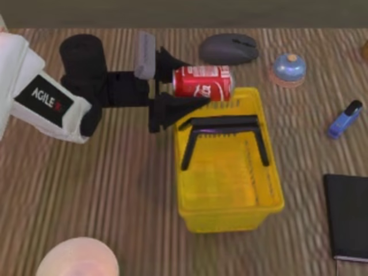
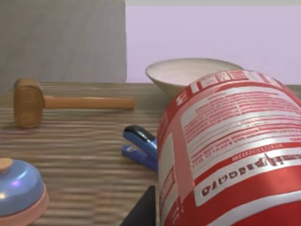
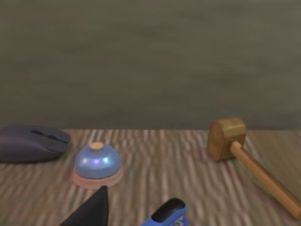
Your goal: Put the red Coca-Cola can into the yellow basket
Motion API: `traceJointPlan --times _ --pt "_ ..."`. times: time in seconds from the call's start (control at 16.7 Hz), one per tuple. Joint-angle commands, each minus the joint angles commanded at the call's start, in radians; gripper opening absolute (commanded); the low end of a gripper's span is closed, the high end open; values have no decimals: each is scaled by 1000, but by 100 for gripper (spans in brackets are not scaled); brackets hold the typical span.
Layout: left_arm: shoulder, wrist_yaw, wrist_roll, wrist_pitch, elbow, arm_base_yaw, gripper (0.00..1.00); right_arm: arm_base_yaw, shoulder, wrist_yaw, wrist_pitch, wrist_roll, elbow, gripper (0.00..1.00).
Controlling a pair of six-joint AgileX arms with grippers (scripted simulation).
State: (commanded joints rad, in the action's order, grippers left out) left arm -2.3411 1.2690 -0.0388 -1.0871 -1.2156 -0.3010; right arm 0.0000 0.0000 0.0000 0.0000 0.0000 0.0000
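Observation:
The red Coca-Cola can [image 1: 202, 82] lies on its side between the black fingers of my left gripper [image 1: 195, 81], which is shut on it. The can hangs over the far left corner of the yellow basket [image 1: 273, 192], partly past the rim. Both black handles [image 1: 224, 123] are folded across the basket's far half. In the left wrist view the can [image 2: 230, 150] fills the near right, with one fingertip [image 2: 141, 212] beside it. My right arm is parked outside the top view; one of its fingertips [image 3: 96, 207] shows, standing well off-centre with nothing held.
Behind the basket lie a dark mouse [image 1: 229, 48] and a blue bell [image 1: 288, 68]. To the right sit a blue stapler [image 1: 345, 119] and a black notebook [image 1: 348, 218]. A pale bowl [image 1: 77, 259] stands front left. A wooden hammer [image 3: 235, 150] lies beyond the stapler.

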Motion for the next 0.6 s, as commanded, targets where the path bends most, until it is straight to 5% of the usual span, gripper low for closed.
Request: traceJointPlan --times 0.18,0.6 --pt "0 0 0 0 0 0 98 0 0 0 0 0 0 100" --pt "0 0 0 0 0 0 100 0 0 0 0 0 0 100"
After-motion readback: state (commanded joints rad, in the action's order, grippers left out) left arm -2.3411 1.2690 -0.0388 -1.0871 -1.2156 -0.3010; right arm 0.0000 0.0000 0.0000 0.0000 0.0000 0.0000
